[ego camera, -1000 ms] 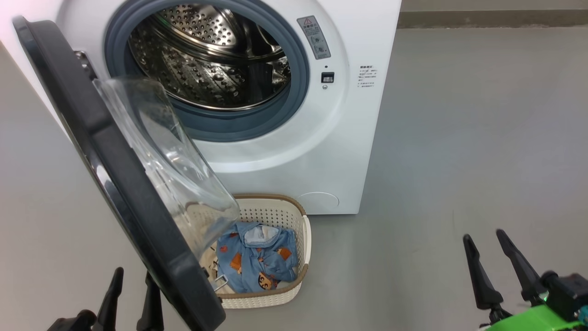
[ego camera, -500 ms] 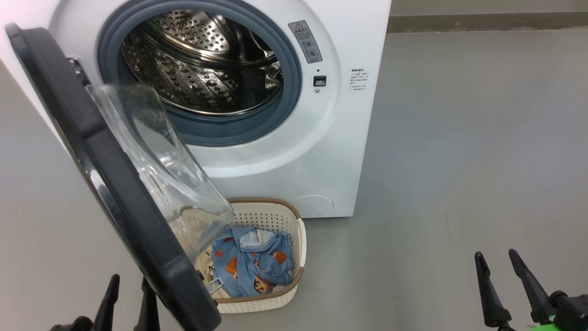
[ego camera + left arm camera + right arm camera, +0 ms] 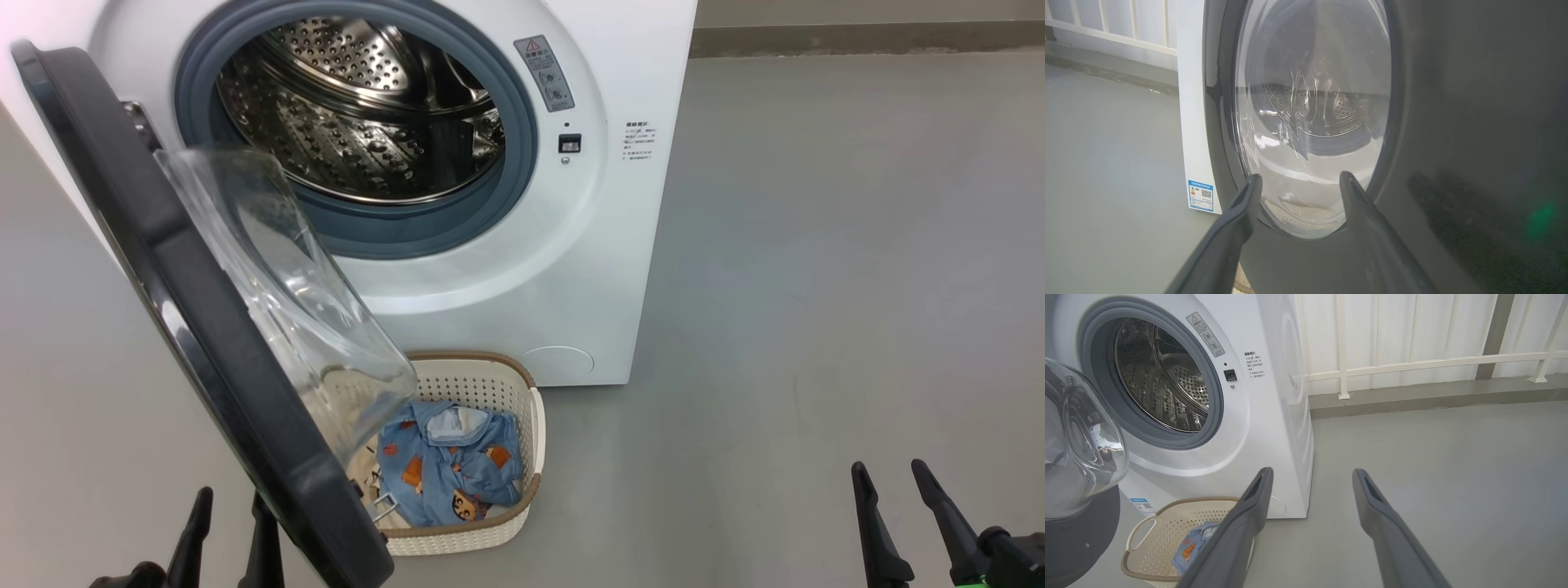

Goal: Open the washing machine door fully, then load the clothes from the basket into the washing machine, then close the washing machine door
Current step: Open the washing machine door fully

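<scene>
Left gripper (image 3: 1300,176) spread, empty, at outer face of half-open door (image 3: 147,233). Right gripper (image 3: 888,467) spread, empty, parked clear. Clothes (image 3: 449,474) in basket (image 3: 482,384), partly under door.

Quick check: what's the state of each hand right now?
Left hand: open, holding nothing.
Right hand: open, holding nothing.

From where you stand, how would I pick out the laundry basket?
Find the big white washing machine with its round black door swung open. On the grey floor at its foot sits the basket: cream, perforated, brown-rimmed, holding blue cartoon-print clothes.
</scene>
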Tool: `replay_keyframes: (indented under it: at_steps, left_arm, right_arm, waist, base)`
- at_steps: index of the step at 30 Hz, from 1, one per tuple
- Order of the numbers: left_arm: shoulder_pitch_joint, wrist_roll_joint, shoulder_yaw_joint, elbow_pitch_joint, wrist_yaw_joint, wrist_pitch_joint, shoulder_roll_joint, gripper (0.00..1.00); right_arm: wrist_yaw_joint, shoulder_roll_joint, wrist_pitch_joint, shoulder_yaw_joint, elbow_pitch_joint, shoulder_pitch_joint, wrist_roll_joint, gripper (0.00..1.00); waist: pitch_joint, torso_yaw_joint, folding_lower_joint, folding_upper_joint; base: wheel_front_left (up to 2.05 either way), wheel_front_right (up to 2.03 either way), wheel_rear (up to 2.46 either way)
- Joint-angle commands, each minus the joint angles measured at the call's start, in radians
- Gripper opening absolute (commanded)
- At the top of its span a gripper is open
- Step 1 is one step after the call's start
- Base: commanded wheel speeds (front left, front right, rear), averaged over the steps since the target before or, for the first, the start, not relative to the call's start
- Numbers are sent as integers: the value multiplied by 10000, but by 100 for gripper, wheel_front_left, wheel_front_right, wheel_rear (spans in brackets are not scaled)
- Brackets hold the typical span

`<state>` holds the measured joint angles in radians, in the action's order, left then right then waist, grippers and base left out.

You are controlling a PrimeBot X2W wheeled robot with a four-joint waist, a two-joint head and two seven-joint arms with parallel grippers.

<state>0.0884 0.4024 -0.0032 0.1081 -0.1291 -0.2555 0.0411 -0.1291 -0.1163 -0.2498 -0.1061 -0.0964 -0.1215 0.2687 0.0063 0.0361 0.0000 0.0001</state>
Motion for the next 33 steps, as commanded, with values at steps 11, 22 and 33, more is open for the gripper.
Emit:
replay_keyframes:
  at_steps: [11,22,33]
  left_arm:
    - [-68,-24,352,-223,-15,-63,91,100]
    - [-116,200,766,-85,-15,-63,91,0]
    - [-507,64,2142,-1057,-15,-63,91,0]
  right_arm:
    - [-16,-42,-120,121,-29,130,-292,100]
    - [-16,-33,-120,87,26,114,-282,100]
    - [-16,-42,-120,47,128,72,-270,100]
  waist:
    - [21,51,0,-1]
    - [42,125,0,-1]
    - [37,228,0,-1]
  base:
    - [0,0,0]
    - [0,0,0]
    - [0,0,0]
